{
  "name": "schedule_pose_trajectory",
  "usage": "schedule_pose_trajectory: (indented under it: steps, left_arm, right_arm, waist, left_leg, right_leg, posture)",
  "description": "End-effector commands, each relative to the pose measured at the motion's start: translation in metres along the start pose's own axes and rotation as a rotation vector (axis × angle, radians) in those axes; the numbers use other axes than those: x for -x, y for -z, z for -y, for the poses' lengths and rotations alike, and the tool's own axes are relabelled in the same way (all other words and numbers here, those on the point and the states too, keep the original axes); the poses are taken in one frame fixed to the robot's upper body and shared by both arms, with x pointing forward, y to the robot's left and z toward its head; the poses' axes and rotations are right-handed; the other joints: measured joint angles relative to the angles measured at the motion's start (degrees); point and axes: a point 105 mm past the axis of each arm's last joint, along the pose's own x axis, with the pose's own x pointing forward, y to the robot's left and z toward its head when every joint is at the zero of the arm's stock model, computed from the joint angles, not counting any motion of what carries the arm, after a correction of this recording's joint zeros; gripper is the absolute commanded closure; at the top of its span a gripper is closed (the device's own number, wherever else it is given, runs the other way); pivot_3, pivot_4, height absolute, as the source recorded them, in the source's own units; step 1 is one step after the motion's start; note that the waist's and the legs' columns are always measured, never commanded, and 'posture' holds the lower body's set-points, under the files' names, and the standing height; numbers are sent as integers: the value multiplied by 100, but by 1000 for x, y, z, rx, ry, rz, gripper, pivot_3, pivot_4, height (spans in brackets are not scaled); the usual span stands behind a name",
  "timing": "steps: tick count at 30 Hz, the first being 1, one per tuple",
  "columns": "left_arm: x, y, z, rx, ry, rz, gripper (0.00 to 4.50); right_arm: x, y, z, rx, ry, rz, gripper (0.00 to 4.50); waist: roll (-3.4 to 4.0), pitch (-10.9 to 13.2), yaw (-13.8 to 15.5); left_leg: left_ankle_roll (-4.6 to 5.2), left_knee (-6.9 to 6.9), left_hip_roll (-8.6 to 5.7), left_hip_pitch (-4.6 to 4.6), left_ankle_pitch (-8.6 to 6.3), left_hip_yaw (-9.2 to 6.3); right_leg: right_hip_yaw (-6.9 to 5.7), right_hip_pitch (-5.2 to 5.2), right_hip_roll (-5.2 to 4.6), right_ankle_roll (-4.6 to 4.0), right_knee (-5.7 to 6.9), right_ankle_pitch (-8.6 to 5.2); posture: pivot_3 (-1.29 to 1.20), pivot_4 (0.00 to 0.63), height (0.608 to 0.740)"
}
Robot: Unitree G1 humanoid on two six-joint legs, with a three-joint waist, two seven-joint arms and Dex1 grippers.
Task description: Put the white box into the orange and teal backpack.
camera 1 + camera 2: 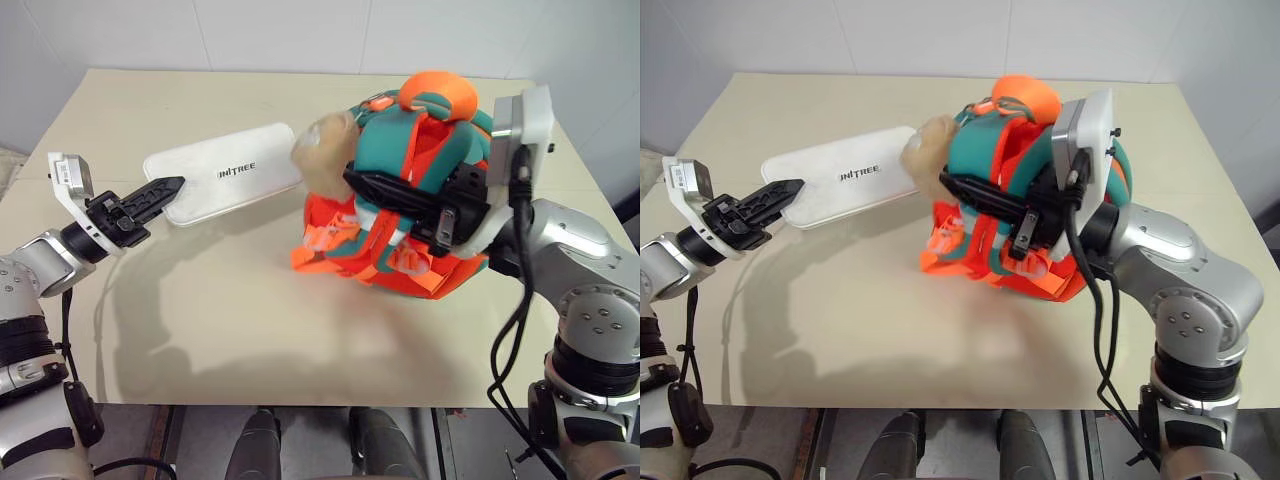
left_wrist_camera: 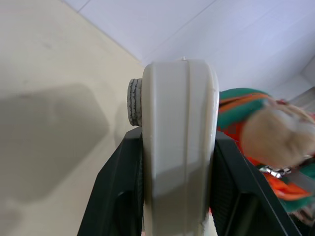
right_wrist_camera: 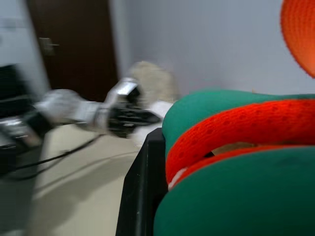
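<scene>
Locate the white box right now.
In the left eye view the white box is left of centre, lifted over the table, one end clamped in the left end effector, the other end beside the backpack's tan plush.

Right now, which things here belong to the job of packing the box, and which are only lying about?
For the job:
- white box, in left gripper
- backpack, in right gripper

Lying about:
- nothing else on the table

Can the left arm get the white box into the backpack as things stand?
Probably yes: the left pincer grips the white box, lifted, its far end already at the orange and teal backpack, which the right pincer holds up.
</scene>
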Motion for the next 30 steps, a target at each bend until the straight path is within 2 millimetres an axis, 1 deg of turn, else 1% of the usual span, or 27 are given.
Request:
schedule_pose_trajectory:
  steps: [1, 4, 6, 12, 16, 19, 21, 24, 26, 28, 30]
  left_arm:
    - [4, -15, 16, -97, 67, 17, 3191]
    - [7, -15, 21, -115, 91, 3, 3191]
    - [10, -14, 27, -129, 111, -12, 3191]
    - [24, -11, 41, -195, 143, -77, 3191]
    - [28, -12, 48, -250, 148, -103, 3191]
    - [30, -15, 53, -303, 154, -112, 3191]
    - [31, -20, 59, -367, 175, -89, 3191]
    - [37, -29, 74, -461, 208, -50, 3191]
    - [40, -34, 88, -464, 258, -31, 3191]
    - [43, -34, 96, -469, 272, -45, 3191]
    - [43, -34, 100, -499, 260, -59, 3191]
  right_arm:
    - [13, -9, -22, 44, -124, 6, 4500]
    - [23, 13, -25, 70, -173, -95, 4500]
    - [28, 21, -26, 87, -203, -130, 4500]
    - [43, 24, -35, 107, -319, -108, 4500]
    - [52, 25, -38, 82, -381, -139, 4500]
    - [55, 28, -40, 74, -420, -158, 4500]
    - [55, 31, -37, 84, -414, -162, 4500]
    - [54, 36, -30, 81, -382, -160, 4500]
    - [55, 39, -27, 69, -367, -160, 4500]
    - [56, 43, -24, 53, -349, -163, 4500]
    - [57, 44, -23, 40, -336, -162, 4500]
  waist:
    - [0, 0, 11]
    - [-1, 0, 0]
    - [-1, 0, -6]
    - [0, 0, -48]
    - [0, 0, -11]
    - [-1, 0, 2]
    - [-1, 0, -1]
    - [-1, 0, -6]
    - [0, 0, -24]
    - [-1, 0, -15]
    - [0, 0, -12]
  left_leg:
    - [0, 0, 0, 0, 0, 0]
    - [1, 1, -1, -1, -1, 1]
    - [2, 4, -1, 0, -1, 1]
    - [2, 8, 3, 3, -1, 2]
    - [2, 11, 3, 2, -2, 4]
    - [2, 13, 3, 3, -2, 3]
    - [2, 15, 3, 2, -2, 4]
    - [2, 15, 3, 2, -2, 4]
    - [1, 15, 3, 2, -2, 4]
    - [2, 14, 4, 3, -3, 4]
    - [3, 14, 4, 2, -4, 4]
  right_leg:
    - [0, 0, -1, 0, -1, 0]
    - [0, 1, -1, 0, -3, -1]
    - [0, 1, 0, 1, 0, -1]
    - [0, 1, 1, 0, 6, -2]
    - [1, 1, 1, 0, 4, -2]
    - [0, 2, 1, -2, 5, -3]
    - [0, 3, 1, -1, 4, -2]
    - [0, 4, 0, -1, 3, -2]
    - [1, 4, 1, -2, 4, -3]
    - [1, 3, 1, -3, 5, -3]
    - [1, 3, 0, -2, 4, -4]
  posture:
    - [0, 150, 740]
    - [0, 150, 740]
    - [0, 150, 740]
    - [0, 150, 740]
    - [0, 150, 740]
    - [0, 150, 740]
    - [0, 150, 740]
    - [0, 150, 740]
    - [0, 150, 740]
    - [0, 150, 740]
    - [0, 150, 740]
